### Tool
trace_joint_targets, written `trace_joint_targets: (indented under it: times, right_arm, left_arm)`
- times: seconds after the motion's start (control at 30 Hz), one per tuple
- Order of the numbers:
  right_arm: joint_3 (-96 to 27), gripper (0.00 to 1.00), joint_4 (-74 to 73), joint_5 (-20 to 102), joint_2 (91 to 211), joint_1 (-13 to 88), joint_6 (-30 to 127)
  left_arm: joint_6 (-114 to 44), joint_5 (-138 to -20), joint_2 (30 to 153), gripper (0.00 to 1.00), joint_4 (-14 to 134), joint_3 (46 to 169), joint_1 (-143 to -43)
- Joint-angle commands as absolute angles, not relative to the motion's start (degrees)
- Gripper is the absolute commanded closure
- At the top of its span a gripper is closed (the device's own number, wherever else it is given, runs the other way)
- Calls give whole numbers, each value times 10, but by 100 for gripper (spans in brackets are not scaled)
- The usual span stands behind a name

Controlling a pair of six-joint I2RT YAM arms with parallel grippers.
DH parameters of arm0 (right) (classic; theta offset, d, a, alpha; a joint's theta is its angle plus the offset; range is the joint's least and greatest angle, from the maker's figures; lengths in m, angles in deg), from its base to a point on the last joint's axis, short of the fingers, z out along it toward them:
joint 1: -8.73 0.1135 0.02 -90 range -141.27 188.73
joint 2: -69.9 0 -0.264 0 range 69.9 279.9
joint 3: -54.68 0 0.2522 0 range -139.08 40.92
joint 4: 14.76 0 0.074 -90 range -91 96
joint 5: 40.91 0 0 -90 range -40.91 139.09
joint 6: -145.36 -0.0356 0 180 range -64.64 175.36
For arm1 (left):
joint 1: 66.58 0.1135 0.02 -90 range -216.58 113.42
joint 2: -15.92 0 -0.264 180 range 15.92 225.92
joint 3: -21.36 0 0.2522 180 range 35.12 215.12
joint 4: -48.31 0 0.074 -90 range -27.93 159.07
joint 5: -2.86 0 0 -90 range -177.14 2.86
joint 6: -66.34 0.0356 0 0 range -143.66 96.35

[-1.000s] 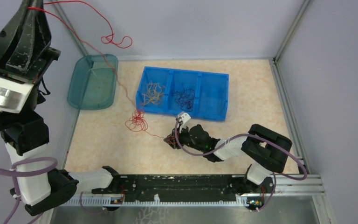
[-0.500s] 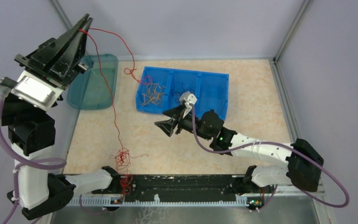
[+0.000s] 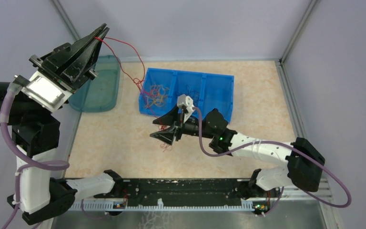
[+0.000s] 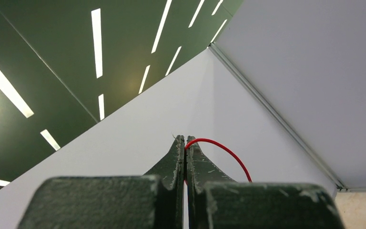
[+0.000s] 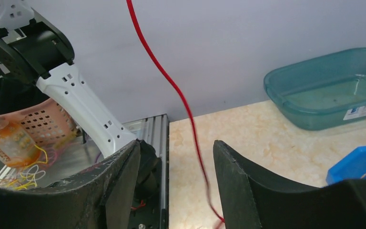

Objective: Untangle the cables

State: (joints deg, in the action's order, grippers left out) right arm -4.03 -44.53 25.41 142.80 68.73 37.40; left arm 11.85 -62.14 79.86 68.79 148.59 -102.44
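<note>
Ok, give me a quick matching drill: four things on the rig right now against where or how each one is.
Things:
1. left gripper
2. right gripper
3. orange-yellow cables
4. teal tub

Places or states:
A. open, well above the table
B. in the left compartment of the blue bin
C. shut on the red cable, raised high
D. at the table's far left, beside the blue bin

Pairs: 1-C, 2-A, 3-B, 4-D

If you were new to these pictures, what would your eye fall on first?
The left gripper, raised high at the left, pinches a thin red wire that arcs down toward the blue plastic three-compartment bin. The right gripper hovers open in front of that bin.
</note>
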Motion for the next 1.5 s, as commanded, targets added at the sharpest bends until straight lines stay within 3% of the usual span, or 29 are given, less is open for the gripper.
trace_joint_targets:
  times: [0.0, 0.47, 1.1, 1.47]
  right_arm:
    - [-81, 44, -487, 246, 1455, 694, 359]
    - [-46, 69, -515, 329, 1531, 694, 340]
    - [-68, 67, -499, 350, 1613, 720, 346]
    - [-61, 66, -485, 405, 1681, 746, 379]
  left_arm:
    - [101, -610, 798, 100, 684, 1489, -1022]
    - [94, -600, 806, 100, 678, 1499, -1022]
    - [71, -601, 819, 100, 663, 1513, -1022]
    - [66, -612, 857, 100, 654, 1608, -1022]
